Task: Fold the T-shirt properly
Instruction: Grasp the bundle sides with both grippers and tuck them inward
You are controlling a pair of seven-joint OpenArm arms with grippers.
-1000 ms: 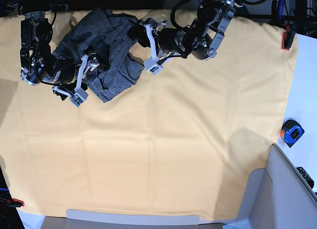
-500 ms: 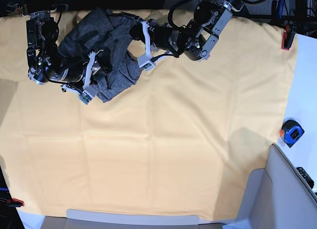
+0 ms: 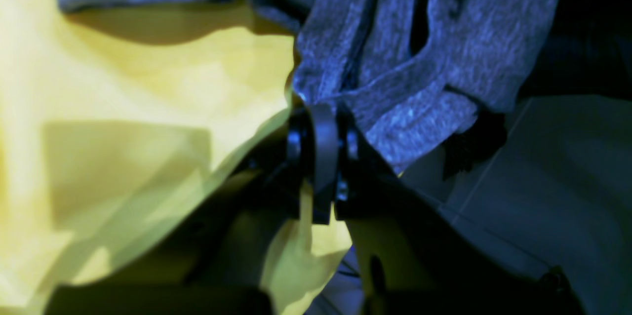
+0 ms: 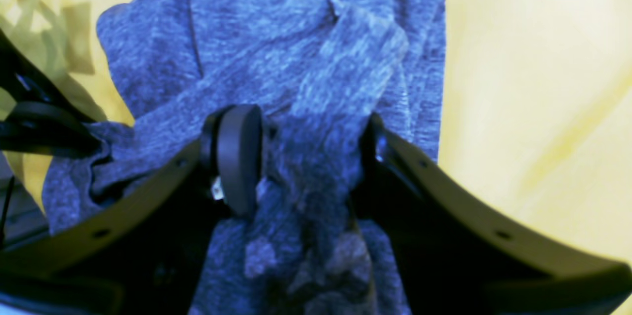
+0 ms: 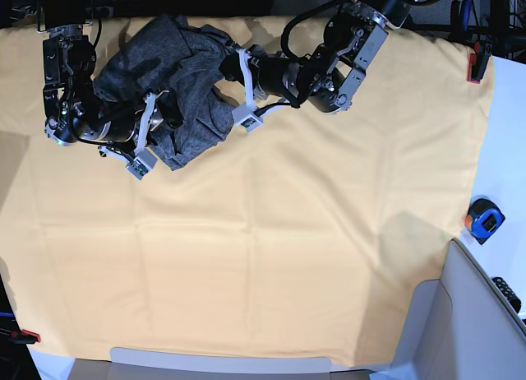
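At upper left of the base view, you see the table [image 5: 271, 265], draped in a yellow-orange cloth [image 5: 329, 174], carrying the T-shirt [image 5: 177, 76] as a crumpled grey heap near the far edge. Note the left pincer [image 3: 318, 122] at the heap's right side: its jaws are pressed together on a fold of the T-shirt's edge. Note the right pincer [image 4: 301, 157] at the heap's lower left: its jaws stand apart with bunched T-shirt fabric filling the gap between them. At right edge lies a blue tape measure [image 5: 485, 220].
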